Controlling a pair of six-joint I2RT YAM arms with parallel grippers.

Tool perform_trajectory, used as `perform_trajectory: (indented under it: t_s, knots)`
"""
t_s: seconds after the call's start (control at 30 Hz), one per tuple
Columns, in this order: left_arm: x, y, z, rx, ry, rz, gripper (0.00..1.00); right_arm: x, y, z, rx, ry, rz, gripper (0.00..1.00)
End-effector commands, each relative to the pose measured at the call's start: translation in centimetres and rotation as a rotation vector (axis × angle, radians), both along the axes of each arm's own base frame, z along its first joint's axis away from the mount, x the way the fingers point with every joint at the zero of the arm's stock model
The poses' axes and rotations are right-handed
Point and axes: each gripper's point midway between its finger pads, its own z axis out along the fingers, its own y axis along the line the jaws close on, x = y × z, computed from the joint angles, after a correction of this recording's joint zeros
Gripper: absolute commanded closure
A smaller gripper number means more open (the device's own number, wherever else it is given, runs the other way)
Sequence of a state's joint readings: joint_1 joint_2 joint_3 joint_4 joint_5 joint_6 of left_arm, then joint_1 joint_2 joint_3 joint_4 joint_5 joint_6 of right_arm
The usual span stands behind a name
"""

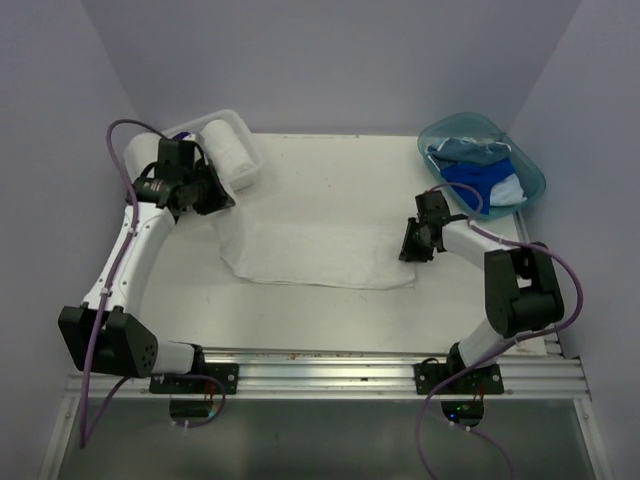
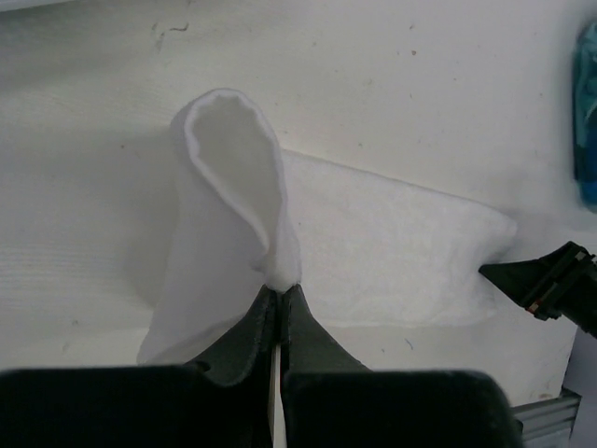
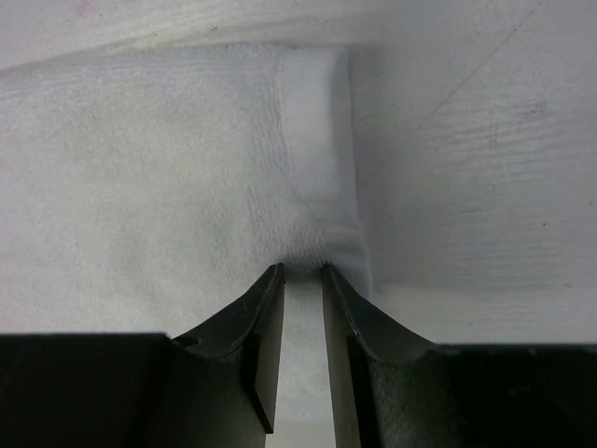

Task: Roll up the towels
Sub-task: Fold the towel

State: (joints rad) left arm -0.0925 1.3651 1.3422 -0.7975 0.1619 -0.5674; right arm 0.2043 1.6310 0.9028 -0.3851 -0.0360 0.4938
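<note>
Presently left hand [image 2: 280, 289] pinches a raised end of the towel [image 1: 310, 255]; right hand [image 3: 300, 271] is open at its opposite edge.

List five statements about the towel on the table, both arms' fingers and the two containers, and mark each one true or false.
1. The left fingers pinch one end of the white towel, lifted into a loop. True.
2. The teal tub sits at the far left. False: it is at the far right, and the white basket is at the far left.
3. The basket holds a rolled white towel. True.
4. The towel on the table is fully rolled. False: most of it lies flat.
5. The right fingers hover over the tub. False: they are at the towel's right edge.
</note>
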Motion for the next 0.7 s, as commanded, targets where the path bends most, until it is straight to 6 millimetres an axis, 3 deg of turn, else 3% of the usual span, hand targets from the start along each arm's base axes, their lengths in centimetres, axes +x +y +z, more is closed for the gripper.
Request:
perform_trajectory:
  t_s: [0.0, 0.07, 0.2, 0.3, 0.5, 0.67]
  knots:
    - [1.1, -3.2, 2.5, -0.068, -0.078, -0.049, 1.00, -0.7, -1.2, 1.0, -0.057, -0.032, -0.031, 0.72]
    - [1.3, -3.6, 2.4, -0.068, -0.075, -0.057, 1.00, -0.4, -1.8, 2.2, -0.076, -0.072, -0.054, 0.68]
    - [1.3, -4.9, 2.4, -0.078, -0.075, -0.076, 1.00, 0.2, -3.3, 2.6, -0.131, -0.056, -0.071, 0.67]
    - [1.0, -5.7, 2.2, -0.081, -0.069, -0.094, 1.00, 0.1, -3.8, 2.2, -0.162, -0.033, -0.069, 0.65]
    - [1.2, -5.5, 2.6, -0.056, -0.079, -0.088, 1.00, -0.9, -3.8, 0.4, -0.164, 0.015, -0.048, 0.65]
    - [1.0, -5.4, 3.3, -0.049, -0.085, -0.102, 1.00, -1.4, -2.3, -1.4, -0.114, 0.088, 0.019, 0.72]
